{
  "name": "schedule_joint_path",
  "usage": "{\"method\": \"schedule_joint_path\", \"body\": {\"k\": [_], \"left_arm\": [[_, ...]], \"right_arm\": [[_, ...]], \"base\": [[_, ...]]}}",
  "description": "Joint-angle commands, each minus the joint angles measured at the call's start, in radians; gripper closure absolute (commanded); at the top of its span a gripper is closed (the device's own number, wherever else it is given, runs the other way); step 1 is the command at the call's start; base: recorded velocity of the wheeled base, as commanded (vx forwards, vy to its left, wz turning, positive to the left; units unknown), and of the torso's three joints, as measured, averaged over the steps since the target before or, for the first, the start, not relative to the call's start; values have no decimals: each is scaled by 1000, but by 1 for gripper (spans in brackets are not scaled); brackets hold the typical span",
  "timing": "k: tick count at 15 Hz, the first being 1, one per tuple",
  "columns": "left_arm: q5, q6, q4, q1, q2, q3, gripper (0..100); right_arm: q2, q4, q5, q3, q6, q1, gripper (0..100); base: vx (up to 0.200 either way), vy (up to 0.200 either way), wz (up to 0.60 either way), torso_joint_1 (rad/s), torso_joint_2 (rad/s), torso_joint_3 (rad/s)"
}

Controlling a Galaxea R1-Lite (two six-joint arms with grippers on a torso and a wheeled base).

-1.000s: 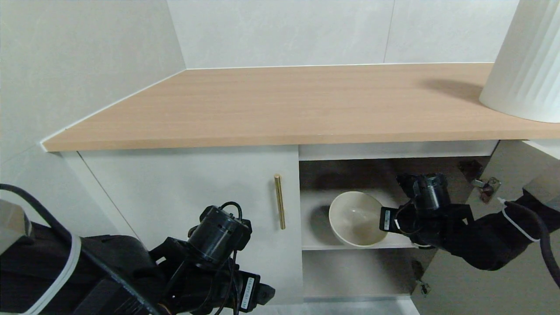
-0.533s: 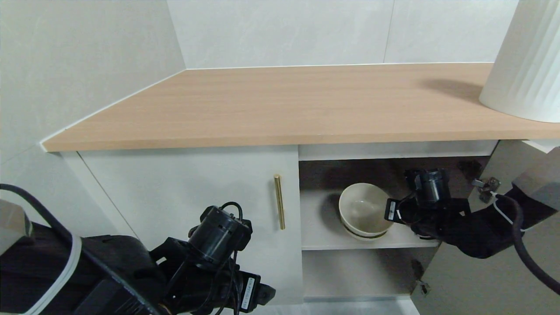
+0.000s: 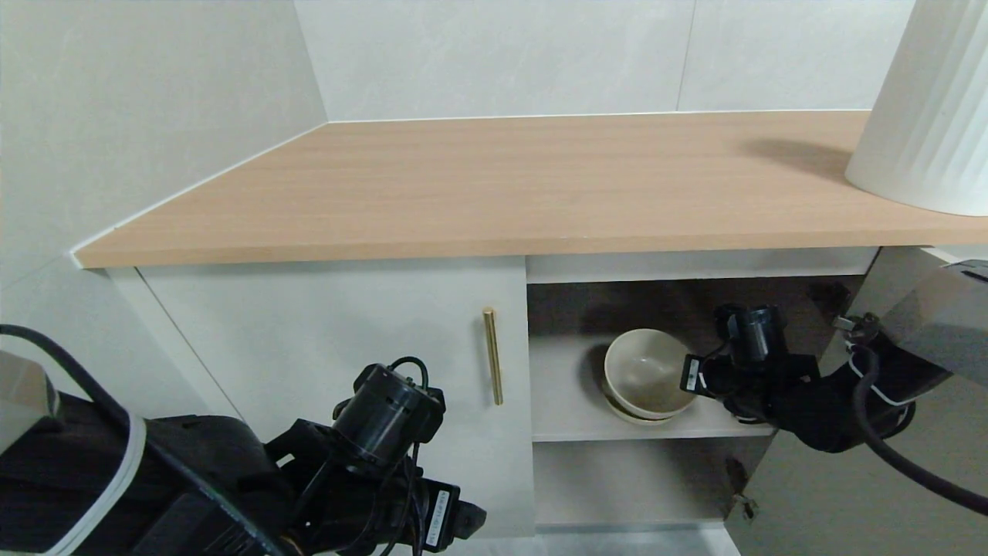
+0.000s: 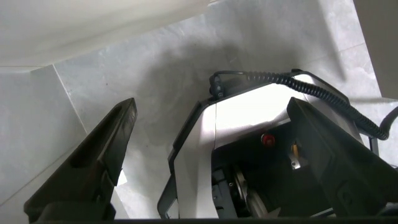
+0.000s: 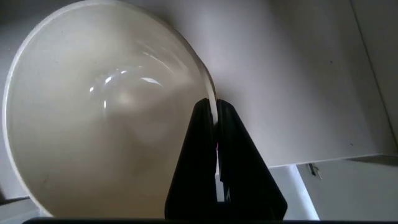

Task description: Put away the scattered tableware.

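Observation:
A cream bowl (image 3: 645, 373) sits inside the open cabinet on its upper shelf (image 3: 563, 401), on top of another dish whose rim shows beneath it. My right gripper (image 3: 689, 380) is at the bowl's right rim, shut on it. In the right wrist view the bowl (image 5: 106, 130) has its thin rim pinched between the two dark fingers (image 5: 202, 155). My left gripper (image 4: 211, 155) hangs low in front of the closed left door, open, with nothing between its fingers.
The cabinet's left door (image 3: 347, 363) is closed and has a brass handle (image 3: 492, 355). The right door (image 3: 888, 432) stands open beside my right arm. A wooden countertop (image 3: 502, 185) runs above, with a white ribbed vessel (image 3: 926, 116) at its far right. A lower shelf (image 3: 625, 486) lies beneath.
My right gripper has carried the bowl deeper into the cabinet and lowered it toward the dish on the shelf. The left arm has stayed still.

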Motion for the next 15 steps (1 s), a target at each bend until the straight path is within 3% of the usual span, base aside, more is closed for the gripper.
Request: {"method": "schedule_joint_path", "body": {"k": [1,12,13,15], "left_arm": [[1,-1,0,0,0,0,0],[1,-1,0,0,5,0,0],[1,-1,0,0,5,0,0],[1,-1,0,0,5,0,0]], "right_arm": [[26,-10,0,-10,0,1,100],[68,-17,-1,-47,-1,2,100],[68,-17,-1,-47,-1,4,0],[68,-17,0,-42,-1,7,0]], "base": [[0,0,0,0,0,0],[0,0,0,0,0,0],[0,0,0,0,0,0],[0,0,0,0,0,0]]}}
